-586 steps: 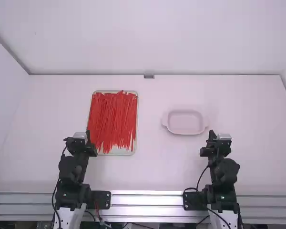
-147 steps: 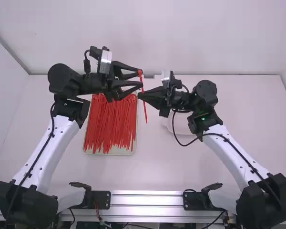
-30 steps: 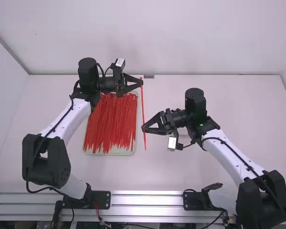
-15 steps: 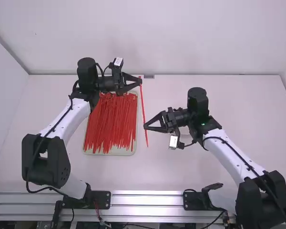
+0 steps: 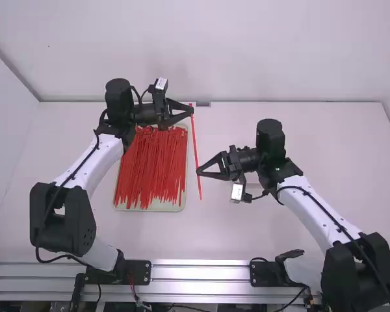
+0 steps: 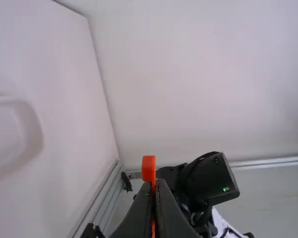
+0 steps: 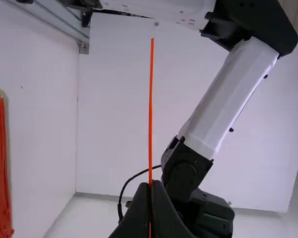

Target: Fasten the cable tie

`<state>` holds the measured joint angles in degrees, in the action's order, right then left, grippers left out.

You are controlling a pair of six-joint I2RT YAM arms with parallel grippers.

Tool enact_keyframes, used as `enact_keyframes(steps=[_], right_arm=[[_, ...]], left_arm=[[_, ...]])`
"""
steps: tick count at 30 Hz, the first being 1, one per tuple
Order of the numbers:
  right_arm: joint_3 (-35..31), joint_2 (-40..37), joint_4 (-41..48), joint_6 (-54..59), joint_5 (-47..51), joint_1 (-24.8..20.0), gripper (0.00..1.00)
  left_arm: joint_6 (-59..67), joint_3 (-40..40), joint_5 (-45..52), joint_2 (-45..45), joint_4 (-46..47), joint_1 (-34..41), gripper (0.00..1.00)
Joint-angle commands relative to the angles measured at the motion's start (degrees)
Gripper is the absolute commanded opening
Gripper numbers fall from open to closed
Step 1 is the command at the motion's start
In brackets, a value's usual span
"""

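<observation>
Cable tie (image 5: 195, 140) held straight between your two hands, just right of the tray (image 5: 162, 207) of red ties (image 5: 153, 162) | your left hand (image 5: 191, 114) pinches its far head end | your right hand (image 5: 199, 170) clamps the strap nearer you

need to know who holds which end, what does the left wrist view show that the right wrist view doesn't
Left wrist view: the cable tie, its head sticking out just past the shut left tool. Right wrist view: its thin strap running from the shut right tool to a free tip, plus the pile of spare ties. Both: that one red tie, pinched.
</observation>
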<state>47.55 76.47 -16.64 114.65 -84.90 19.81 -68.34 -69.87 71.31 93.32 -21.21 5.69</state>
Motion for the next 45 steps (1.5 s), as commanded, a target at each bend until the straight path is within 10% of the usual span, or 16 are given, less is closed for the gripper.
enact_keyframes(steps=[1,11,26,45], right_arm=[[-0.3,-0.9,-0.1,-2.5,-0.8,0.0,0.0],[-0.3,-0.9,-4.7,-15.7,-0.6,0.0,0.0],[-0.3,-0.9,-33.7,-97.1,0.4,0.0,0.0],[-0.3,-0.9,-32.7,-95.2,4.2,3.6,0.0]], left_arm=[[1.3,-1.2,-0.2,0.0,-0.2,0.3,0.02],[5.7,-1.2,-0.2,0.0,-0.2,0.3,0.02],[44.0,-1.2,-0.2,0.0,4.6,0.3,0.02],[49.1,-1.2,0.2,0.0,5.2,0.3,0.02]])
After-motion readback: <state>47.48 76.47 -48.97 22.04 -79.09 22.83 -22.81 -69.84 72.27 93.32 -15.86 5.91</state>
